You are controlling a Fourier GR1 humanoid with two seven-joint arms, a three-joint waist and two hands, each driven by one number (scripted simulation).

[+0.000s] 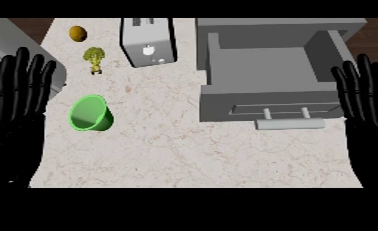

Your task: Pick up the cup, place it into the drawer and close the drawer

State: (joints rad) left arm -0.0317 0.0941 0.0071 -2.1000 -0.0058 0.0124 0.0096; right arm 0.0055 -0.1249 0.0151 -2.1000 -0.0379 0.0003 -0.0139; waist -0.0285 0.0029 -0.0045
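Cup [91, 114] is sitting on the counter [184, 155] just to the right of the left hand [22, 120], level with the base of its fingers and close to its thumb side. It is lying well apart from the right hand [360, 125], which is resting open at the view's right edge with its fingers pointing up, so the left hand is looking like the nearer one by far. The green cup seems to be standing with its mouth facing up. Its long axis is running roughly vertical, with the rim leaning slightly toward the left hand, though that lean may only be the steep viewing angle.

The left hand is holding nothing. Its fingers are pointing straight away from the robot, spread and relaxed, with the palm at the view's left edge. A short sideways reach to the right is probably all the pick is calling for, with the fingers wrapping round the cup's wall.

The drawer [273, 100] is standing pulled out, far to the right of the left hand and just left of the right hand, with its handle [289, 124] facing the robot. A toaster [148, 42] and broccoli [94, 60] are sitting beyond the cup, away from the likely carry path.
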